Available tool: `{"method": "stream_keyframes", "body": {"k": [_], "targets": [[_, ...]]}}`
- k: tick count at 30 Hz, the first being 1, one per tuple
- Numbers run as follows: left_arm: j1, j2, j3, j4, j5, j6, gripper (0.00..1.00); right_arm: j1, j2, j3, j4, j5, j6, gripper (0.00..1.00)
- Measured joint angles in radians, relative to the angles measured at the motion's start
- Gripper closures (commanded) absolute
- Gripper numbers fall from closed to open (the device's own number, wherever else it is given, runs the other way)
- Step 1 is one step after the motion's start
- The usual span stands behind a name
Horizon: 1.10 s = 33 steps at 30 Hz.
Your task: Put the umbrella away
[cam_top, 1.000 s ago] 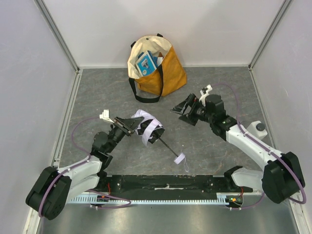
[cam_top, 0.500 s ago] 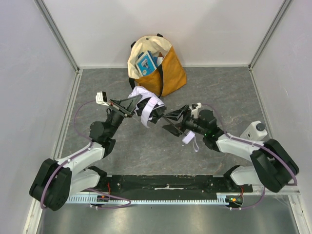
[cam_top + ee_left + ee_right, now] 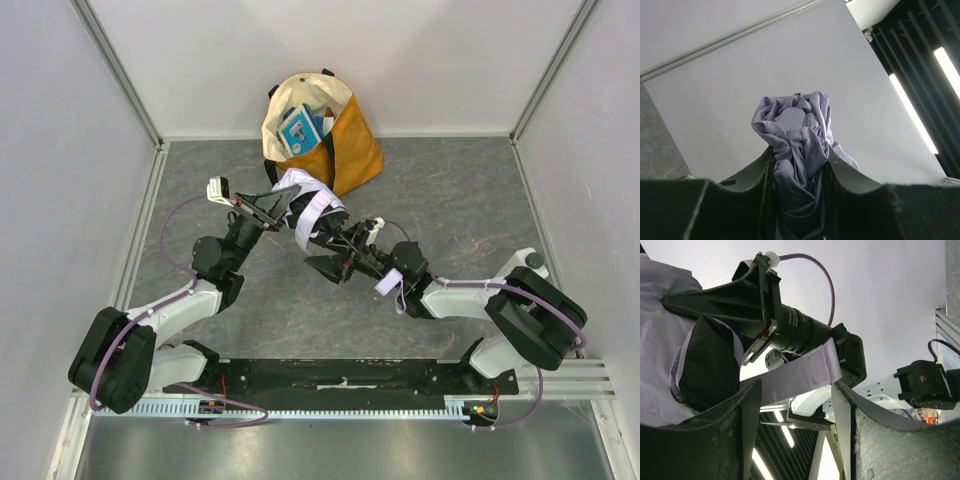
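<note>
**Canopy of the umbrella point(image 3: 305, 200) pinched, shaft lost to view**

Nearest, the right end effector point(image 3: 336, 250) stands with its fingers partly open and closing. Its wrist view shows only the lavender strap point(image 3: 805, 372) crossing the gap, and the black shaft cannot be made out. The left end effector point(image 3: 797, 162) is clamped on the bunched pale canopy, whose ribs are buried in folds. Just behind, the tote bag point(image 3: 350, 150) sits on the surface point(image 3: 470, 200); whether canopy and bag touch is unclear.
</note>
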Motion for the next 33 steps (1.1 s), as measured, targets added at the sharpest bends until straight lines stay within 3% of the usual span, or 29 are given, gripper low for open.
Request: {"method": "stream_keyframes", "body": {"k": [4,9,33], "targets": [[-0.014,0.002,0.019,0.002,0.006,0.000,0.98,0.015,0.002,-0.002,0.042,0.037,0.008,0.38],[-0.025,0.009,0.020,0.004,0.005,-0.002,0.98,0.030,0.013,-0.002,0.079,0.071,0.015,0.52],[-0.043,0.010,0.020,0.004,-0.001,-0.014,0.98,0.040,0.103,-0.024,0.179,0.111,0.019,0.68]]}}
